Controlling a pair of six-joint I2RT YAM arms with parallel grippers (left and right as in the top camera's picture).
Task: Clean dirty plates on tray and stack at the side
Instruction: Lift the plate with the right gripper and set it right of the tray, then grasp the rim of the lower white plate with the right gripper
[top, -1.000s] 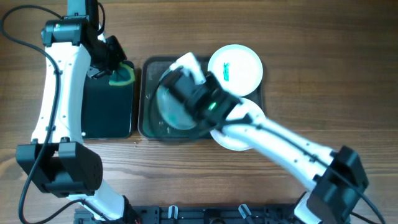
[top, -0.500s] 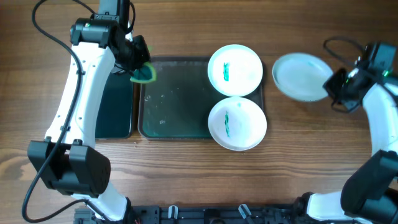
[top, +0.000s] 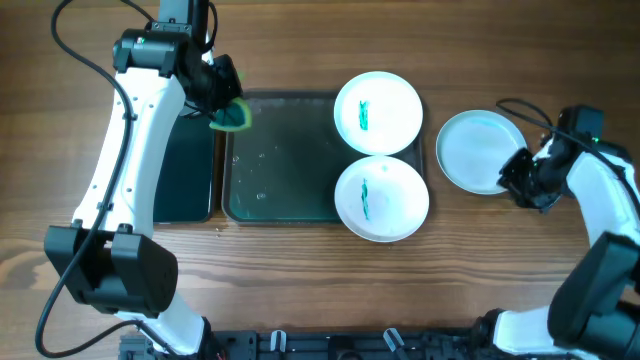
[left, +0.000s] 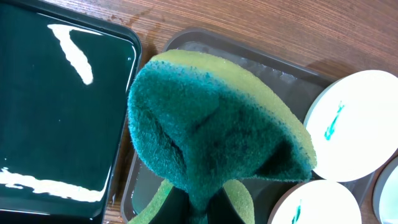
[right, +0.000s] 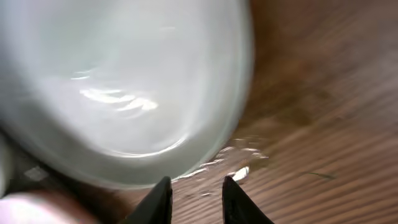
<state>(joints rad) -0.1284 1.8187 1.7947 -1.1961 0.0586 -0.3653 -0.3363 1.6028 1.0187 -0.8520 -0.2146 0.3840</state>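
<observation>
Two white plates with teal smears (top: 378, 112) (top: 382, 198) lie on the right end of the dark green tray (top: 280, 160). A third, clean plate (top: 476, 150) rests on the wood to the right of the tray. My right gripper (top: 512, 177) sits at that plate's lower right edge. In the right wrist view it (right: 196, 199) is open, with the plate (right: 124, 81) just beyond its tips and only wet wood between them. My left gripper (left: 199, 211) is shut on a green and yellow sponge (left: 211, 130), which hangs over the tray's far left corner (top: 232, 115).
A narrower black-green bin (top: 185, 170) stands against the tray's left side. Water drops lie on the tray floor (top: 262, 155) and on the wood beside the clean plate (right: 239, 174). Cables run past both arms.
The right arm carried the clean plate off the tray to the right, set it on the wood and opened its jaws. The left arm moved the sponge from the bin to the tray's corner.
</observation>
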